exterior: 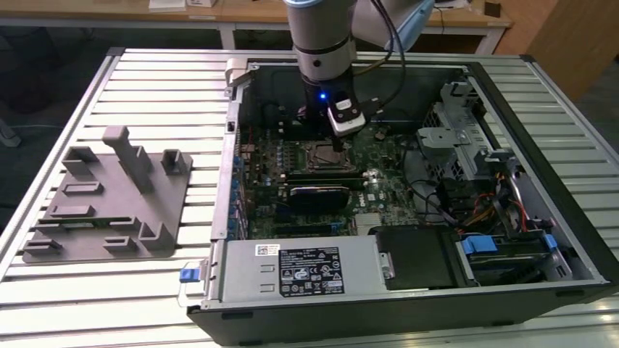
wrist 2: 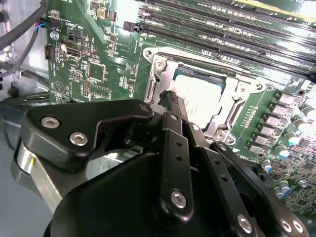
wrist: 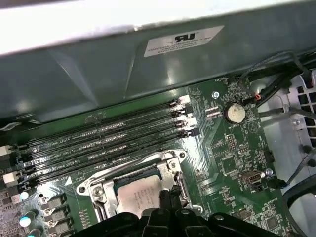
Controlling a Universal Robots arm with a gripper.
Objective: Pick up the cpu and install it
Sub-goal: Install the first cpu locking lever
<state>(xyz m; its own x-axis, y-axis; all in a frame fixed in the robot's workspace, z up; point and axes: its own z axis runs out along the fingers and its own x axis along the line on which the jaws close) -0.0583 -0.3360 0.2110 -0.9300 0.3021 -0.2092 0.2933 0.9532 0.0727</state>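
The cpu (wrist 2: 200, 96) (wrist: 138, 195) is a flat silver square lying inside the metal socket frame (wrist 2: 160, 66) (wrist: 94, 190) on the green motherboard. In the exterior view the cpu (exterior: 317, 154) sits mid-board inside the open computer case, directly under the arm. My gripper (exterior: 335, 143) (wrist 2: 170, 98) (wrist: 168, 195) reaches down to the chip's edge in both wrist views. Its black fingers meet at one narrow tip, shut, with nothing seen between them. That tip hides part of the cpu's edge.
Several long memory slots (wrist: 98, 143) (wrist 2: 222, 29) run beside the socket. A black rectangular component (exterior: 320, 194) lies just past it, and the power supply (exterior: 300, 268) is at the case's front. Cables (exterior: 464, 210) fill the exterior view's right. A grey tray (exterior: 106, 210) stands outside the case.
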